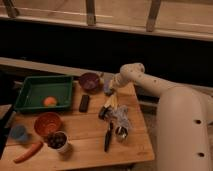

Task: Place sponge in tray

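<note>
right now the gripper (109, 91) sits at the far edge of the wooden table (80, 127), at the end of the white arm (145, 82) that reaches in from the right. tight against its tip is the sponge (106, 85), a small blue-grey patch. whether the gripper has a hold on it or only touches it, i cannot tell.

just left of the gripper, close beside the sponge, there's the purple bowl (90, 81). further left, well apart from the gripper, lies the green tray (31, 80), and the sponge is outside it; a small orange thing (49, 101) rests inside, near the tray's front rim.

left and a touch nearer the camera from the gripper lies the black bar (84, 102), flat on the wood. directly below the gripper there's a yellowish item (111, 102), then a crumpled silvery bundle (120, 119), and a black-handled utensil (108, 138) pointing toward the front edge.

far off to the lower left of the gripper: the orange bowl (47, 123), the blue cup (19, 133) beside it, a white cup of dark bits (58, 141), and a carrot (29, 151) at the front corner.
</note>
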{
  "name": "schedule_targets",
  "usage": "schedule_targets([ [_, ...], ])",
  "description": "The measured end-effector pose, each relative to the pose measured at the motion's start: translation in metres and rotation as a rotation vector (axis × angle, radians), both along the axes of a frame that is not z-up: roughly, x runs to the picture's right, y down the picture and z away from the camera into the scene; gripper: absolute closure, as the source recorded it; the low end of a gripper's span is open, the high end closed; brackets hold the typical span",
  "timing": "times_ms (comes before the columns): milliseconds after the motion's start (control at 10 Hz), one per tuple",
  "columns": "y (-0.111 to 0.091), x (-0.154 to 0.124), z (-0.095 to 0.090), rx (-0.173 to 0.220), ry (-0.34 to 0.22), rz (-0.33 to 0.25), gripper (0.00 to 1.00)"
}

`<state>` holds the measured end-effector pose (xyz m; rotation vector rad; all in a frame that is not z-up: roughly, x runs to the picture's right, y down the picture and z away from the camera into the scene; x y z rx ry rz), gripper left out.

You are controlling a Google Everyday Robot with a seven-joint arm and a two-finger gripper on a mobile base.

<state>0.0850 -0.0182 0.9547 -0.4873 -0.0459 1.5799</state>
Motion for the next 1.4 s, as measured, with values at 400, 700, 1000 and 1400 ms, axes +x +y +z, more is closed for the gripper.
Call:
schedule_targets([
  [400,-0.026,0.015,-0.048,0.05,0.011,0.012,1.0],
  [700,-0.051,-0.012,-0.068,0.038,-0.088,-0.015,1.0],
  [1000,-0.07,-0.082,-0.075,0.008,-0.231,-0.106,1.0],
  [1400,-0.083,-0.193,-0.086,-0.023,-0.472,-0.234,1.0],
])
